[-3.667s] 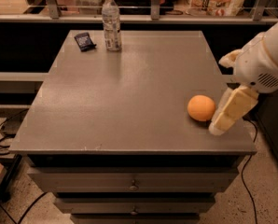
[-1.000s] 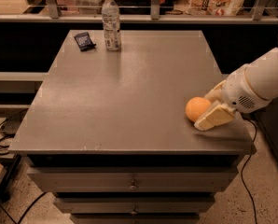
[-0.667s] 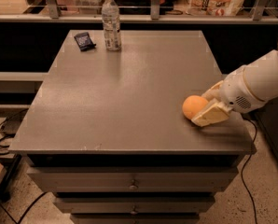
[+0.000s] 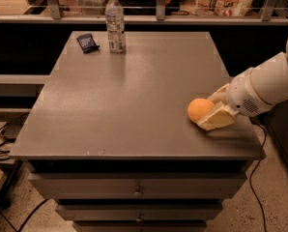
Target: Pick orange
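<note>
The desk (image 4: 134,91) is plain matte grey-brown with darker drawer fronts. At its 4 o'clock edge the orange (image 4: 198,108) shows an even, unpatterned orange against the cream tool (image 4: 208,112), which sits on a white arm (image 4: 272,81). At 11 o'clock stand a clear bottle (image 4: 115,25), with white cap and pale printed label, and a dark, nearly black packet (image 4: 88,42).

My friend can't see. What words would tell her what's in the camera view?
A white robot arm's gripper sits low near the right edge of a grey table, right against a round orange fruit. At the far back corner, a clear plastic bottle stands beside a small dark packet.
</note>
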